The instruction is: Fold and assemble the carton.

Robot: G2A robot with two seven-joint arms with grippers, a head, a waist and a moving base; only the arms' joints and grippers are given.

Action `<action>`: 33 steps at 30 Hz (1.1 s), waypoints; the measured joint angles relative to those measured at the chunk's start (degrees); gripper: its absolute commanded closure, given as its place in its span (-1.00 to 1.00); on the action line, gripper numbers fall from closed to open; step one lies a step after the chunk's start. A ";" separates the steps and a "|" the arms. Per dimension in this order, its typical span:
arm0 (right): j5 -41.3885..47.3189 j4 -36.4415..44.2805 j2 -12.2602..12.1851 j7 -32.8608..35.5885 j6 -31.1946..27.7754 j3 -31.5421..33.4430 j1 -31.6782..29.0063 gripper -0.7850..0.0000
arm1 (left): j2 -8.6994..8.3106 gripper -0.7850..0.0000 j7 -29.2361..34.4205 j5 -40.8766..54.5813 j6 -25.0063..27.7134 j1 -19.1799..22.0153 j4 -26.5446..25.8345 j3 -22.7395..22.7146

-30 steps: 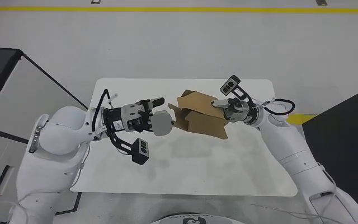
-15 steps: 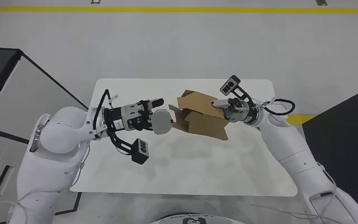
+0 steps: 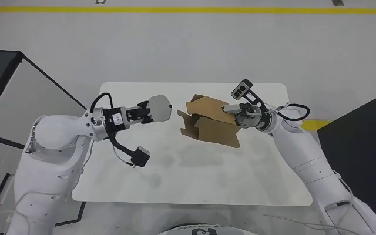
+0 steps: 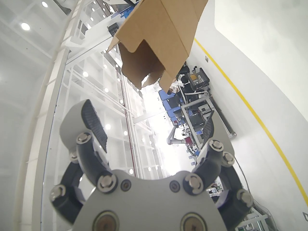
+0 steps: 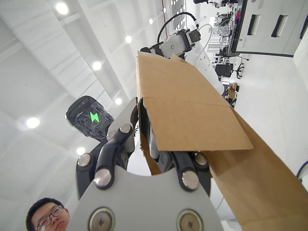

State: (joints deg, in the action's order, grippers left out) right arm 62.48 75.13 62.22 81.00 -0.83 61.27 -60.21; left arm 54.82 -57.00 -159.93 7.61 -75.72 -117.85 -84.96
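Observation:
A brown cardboard carton (image 3: 208, 122), partly opened with loose flaps, is held above the middle of the white table (image 3: 258, 176). My right gripper (image 3: 231, 110) is shut on its right end; in the right wrist view the fingers (image 5: 131, 115) pinch a carton (image 5: 187, 97) wall, the gripper (image 5: 143, 127) closed on it. My left gripper (image 3: 160, 108) hangs left of the carton, a short gap apart. In the left wrist view the gripper (image 4: 151, 123) is open with nothing between its ribbed pads (image 4: 93, 123), and the carton (image 4: 166, 22) floats beyond it, its open end facing the camera.
A black metal frame (image 3: 35, 76) stands off the table's left side and a dark panel (image 3: 352, 141) off its right. A yellow floor line (image 3: 188, 9) runs behind. The table's front half is bare white surface.
My left gripper has pulled back to the left, away from the carton's left end, and turned at the wrist. The carton and right gripper have stayed put.

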 measured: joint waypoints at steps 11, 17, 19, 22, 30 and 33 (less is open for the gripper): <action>0.00 0.00 0.00 0.00 0.00 0.00 0.00 1.00 | 0.32 -1.00 8.09 16.74 21.03 -0.62 1.67 -2.25; -0.55 0.53 -0.01 -0.55 -0.43 0.10 -0.15 1.00 | 0.62 -1.00 10.20 21.33 22.72 -1.00 2.35 -2.47; -1.90 2.20 -0.06 -1.19 -3.05 0.88 -0.62 1.00 | 0.70 -1.00 12.68 27.41 26.50 -0.86 2.62 -3.25; -4.35 3.20 -0.21 -0.37 -7.95 2.34 -1.14 1.00 | 0.95 -1.00 16.87 37.39 32.65 -0.86 3.42 -4.72; -7.49 3.38 -0.29 1.13 -14.54 4.45 -0.98 1.00 | 0.85 -1.00 22.76 48.96 43.35 -0.16 3.88 -5.83; -7.46 3.37 -0.29 1.07 -14.46 4.43 -0.98 1.00 | 0.85 -1.00 22.66 48.78 43.20 -0.18 3.88 -5.82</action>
State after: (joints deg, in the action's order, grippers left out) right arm 55.02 78.50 61.93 82.07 -15.29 65.70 -61.19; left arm 55.67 -34.34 -111.15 50.81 -75.90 -113.97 -90.78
